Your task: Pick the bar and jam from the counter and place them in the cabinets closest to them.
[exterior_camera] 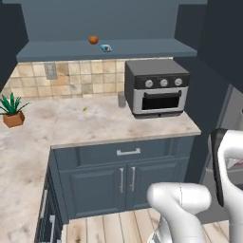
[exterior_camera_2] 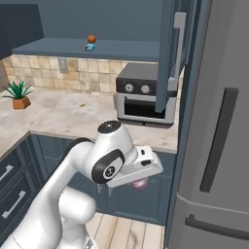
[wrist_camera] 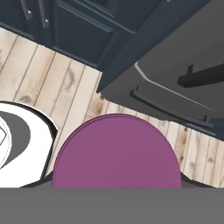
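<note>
The jam [wrist_camera: 117,151], a magenta jar, looms large at the bottom of the hand view, over the wood floor. In the right base view the jam [exterior_camera_2: 140,184] hangs under the hand, and my gripper [exterior_camera_2: 141,179] is shut on it, low in front of the counter [exterior_camera_2: 63,114] edge. The bar [exterior_camera: 106,48], small and bright blue, lies on the open shelf of the upper cabinets [exterior_camera: 142,48] beside an orange-brown ball [exterior_camera: 93,40]. That bar [exterior_camera_2: 89,47] is far above and left of the gripper. The fingertips are hidden behind the jar.
A toaster oven [exterior_camera: 159,88] stands on the counter's right end. A potted plant [exterior_camera: 12,113] sits at the far left. The grey fridge [exterior_camera_2: 219,146] rises close on the right, next to an open upper cabinet door [exterior_camera_2: 170,53]. Base cabinets with paired doors [exterior_camera: 126,180] face the arm.
</note>
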Controlling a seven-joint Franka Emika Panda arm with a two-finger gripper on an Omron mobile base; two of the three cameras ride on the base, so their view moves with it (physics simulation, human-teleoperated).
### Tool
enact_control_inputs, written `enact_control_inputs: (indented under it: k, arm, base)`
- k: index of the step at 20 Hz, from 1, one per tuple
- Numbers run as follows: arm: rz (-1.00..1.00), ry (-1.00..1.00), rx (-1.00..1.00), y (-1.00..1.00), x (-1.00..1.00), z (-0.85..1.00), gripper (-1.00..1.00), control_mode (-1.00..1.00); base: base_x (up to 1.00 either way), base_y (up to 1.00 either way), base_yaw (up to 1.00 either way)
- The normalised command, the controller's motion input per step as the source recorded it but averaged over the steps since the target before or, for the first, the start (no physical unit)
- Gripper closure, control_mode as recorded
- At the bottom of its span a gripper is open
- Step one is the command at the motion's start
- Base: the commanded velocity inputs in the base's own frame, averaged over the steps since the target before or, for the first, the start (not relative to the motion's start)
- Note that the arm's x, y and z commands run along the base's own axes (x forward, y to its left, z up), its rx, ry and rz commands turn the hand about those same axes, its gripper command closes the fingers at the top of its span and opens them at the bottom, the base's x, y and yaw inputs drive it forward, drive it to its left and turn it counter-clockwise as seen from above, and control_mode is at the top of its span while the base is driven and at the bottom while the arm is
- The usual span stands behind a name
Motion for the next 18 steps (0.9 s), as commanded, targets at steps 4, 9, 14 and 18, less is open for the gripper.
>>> enact_control_inputs:
  k: [4,9,14,18]
  arm:
    - [0.00,0.00,0.00,0.00,0.00,0.00,1.00,1.00]
    - [0.00,0.00,0.00,0.00,0.00,0.00,1.00,1.00]
    - [0.00,0.00,0.00,0.00,0.00,0.00,1.00,1.00]
    - [0.00,0.00,0.00,0.00,0.00,0.00,1.00,1.00]
  base:
    - [0.00,-0.36,0.00]
    - [0.00,-0.55,0.00]
    - [0.01,-0.58,0.00]
    - [0.00,-0.60,0.00]
